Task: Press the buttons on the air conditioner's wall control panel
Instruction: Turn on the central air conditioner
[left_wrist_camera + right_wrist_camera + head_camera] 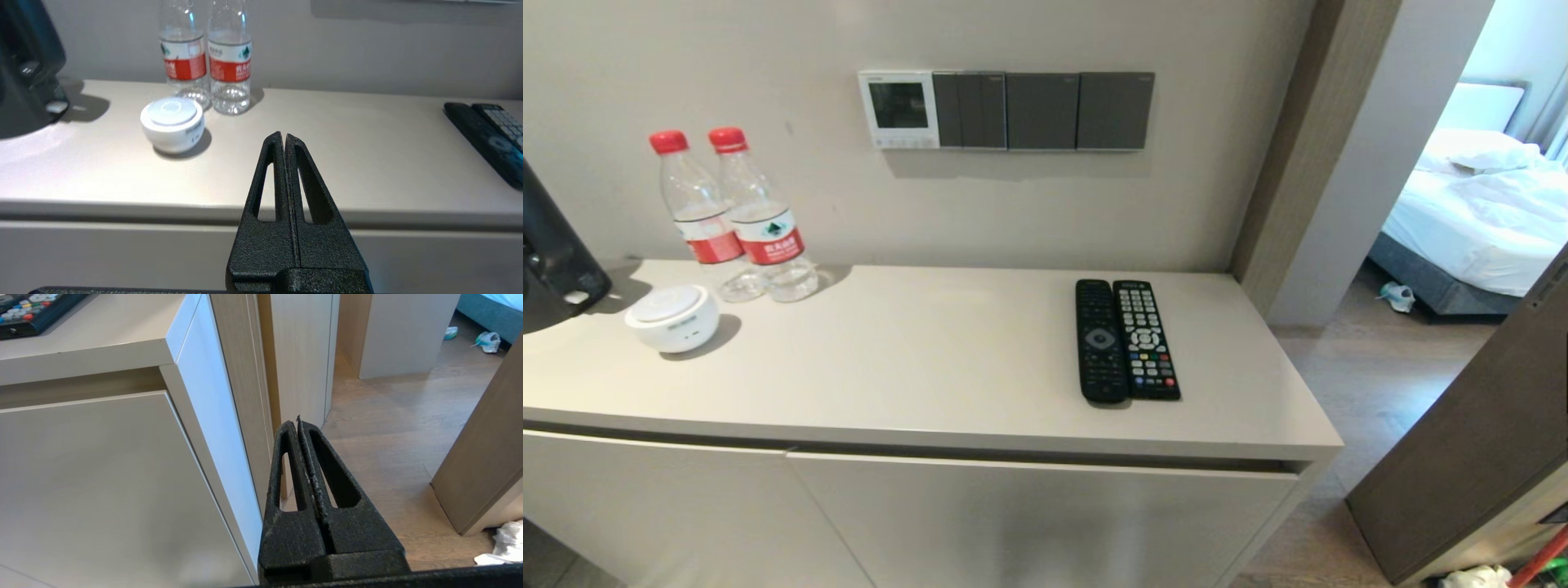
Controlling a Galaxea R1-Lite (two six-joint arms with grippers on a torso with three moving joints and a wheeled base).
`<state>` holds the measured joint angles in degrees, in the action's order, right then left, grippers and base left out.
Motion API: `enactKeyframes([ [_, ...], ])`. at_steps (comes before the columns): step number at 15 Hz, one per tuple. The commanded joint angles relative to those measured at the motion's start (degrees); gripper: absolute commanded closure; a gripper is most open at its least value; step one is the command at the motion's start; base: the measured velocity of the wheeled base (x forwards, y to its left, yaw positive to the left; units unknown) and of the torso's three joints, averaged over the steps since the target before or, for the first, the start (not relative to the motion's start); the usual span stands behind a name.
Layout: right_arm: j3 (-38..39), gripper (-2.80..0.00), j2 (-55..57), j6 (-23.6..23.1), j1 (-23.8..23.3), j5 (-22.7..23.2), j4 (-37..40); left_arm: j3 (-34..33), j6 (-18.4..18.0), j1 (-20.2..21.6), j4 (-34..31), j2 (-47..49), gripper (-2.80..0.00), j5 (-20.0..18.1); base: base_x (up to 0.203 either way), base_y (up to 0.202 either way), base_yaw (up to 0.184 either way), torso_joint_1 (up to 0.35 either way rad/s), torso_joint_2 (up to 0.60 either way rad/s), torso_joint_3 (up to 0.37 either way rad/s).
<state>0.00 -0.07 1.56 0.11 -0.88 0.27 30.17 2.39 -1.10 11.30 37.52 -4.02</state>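
Observation:
The air conditioner's wall control panel (898,109) is a small white thermostat with a dark screen, on the wall above the cabinet, left of three dark grey switch plates (1043,110). Its row of tiny pale buttons (903,142) runs along its bottom edge. Neither gripper shows in the head view. My left gripper (284,136) is shut and empty, held in front of the cabinet's front edge, pointing at the wall. My right gripper (297,424) is shut and empty, low beside the cabinet's right end, over the wooden floor.
On the cabinet top (915,359) stand two water bottles (739,212), a small white round device (672,317), and two black remotes (1125,339). A black appliance (551,245) sits at the far left. A doorway to a bedroom opens on the right.

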Motion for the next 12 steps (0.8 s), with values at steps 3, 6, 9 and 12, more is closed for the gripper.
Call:
enactKeyframes([
  [3, 0.0, 0.00, -0.2, 0.0, 0.0, 0.0, 0.0, 5.2, 0.6, -0.1, 11.9, 23.9, 0.00, -0.2, 0.000, 0.000, 0.000, 0.000, 0.00, 0.000],
  [6, 0.0, 0.00, -0.1, 0.0, 0.0, 0.0, 0.0, 13.6, 1.1, -2.5, 21.1, 37.9, 0.00, -0.1, 0.000, 0.000, 0.000, 0.000, 0.00, 0.000],
  [9, 0.0, 0.00, -0.1, 0.0, 0.1, 0.0, 0.0, 22.3, 2.2, -10.9, 23.8, 42.8, 0.00, 1.2, 0.000, 0.000, 0.000, 0.000, 0.00, 0.000],
  [12, 0.0, 0.00, -0.2, -0.1, 0.1, 0.0, 0.0, 30.1, 2.5, -14.6, 23.2, 49.8, 0.00, 2.8, 0.000, 0.000, 0.000, 0.000, 0.00, 0.000],
])
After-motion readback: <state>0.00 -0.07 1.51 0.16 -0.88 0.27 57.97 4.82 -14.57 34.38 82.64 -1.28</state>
